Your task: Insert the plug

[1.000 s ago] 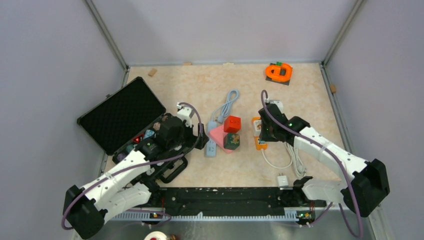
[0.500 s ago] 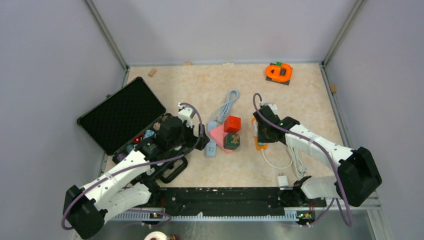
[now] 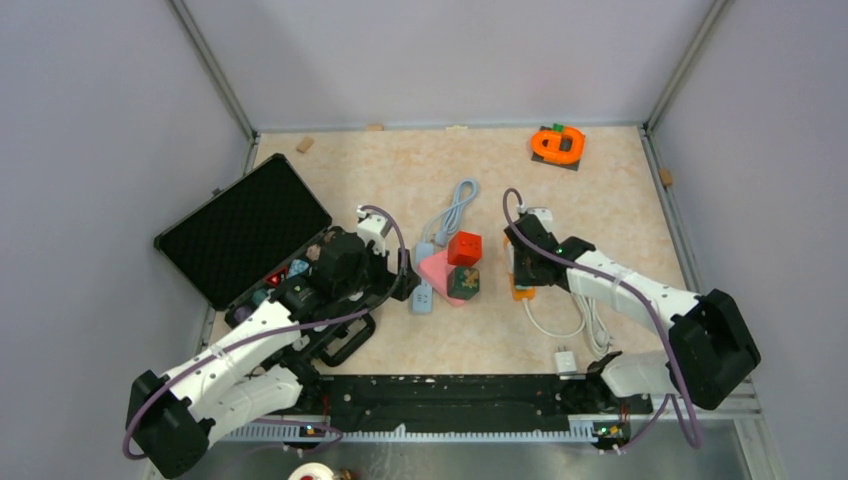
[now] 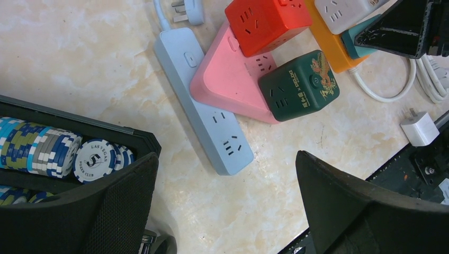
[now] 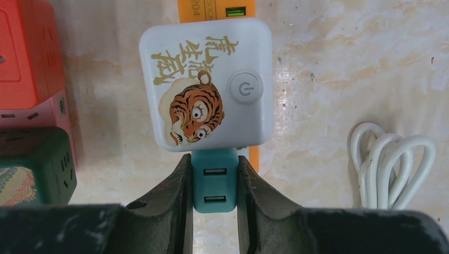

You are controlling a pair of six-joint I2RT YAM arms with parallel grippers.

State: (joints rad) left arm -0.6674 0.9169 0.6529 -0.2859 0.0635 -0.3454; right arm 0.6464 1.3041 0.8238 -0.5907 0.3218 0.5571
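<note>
A teal plug with two USB ports is pinched between my right gripper's fingers, so that gripper is shut on it. Its far end meets the near side of a white cube socket printed with a tiger; the prongs are hidden. The cube sits on an orange power strip. From the top view my right gripper hangs over the orange strip. My left gripper is open and holds nothing, above the table by the end of a light blue power strip.
A pink triangular socket, a red cube and a green cube cluster mid-table. A coiled white cable and a small white charger lie right. An open black case with poker chips stands left.
My right arm has moved down with the teal plug still gripped. The left arm has not moved.
</note>
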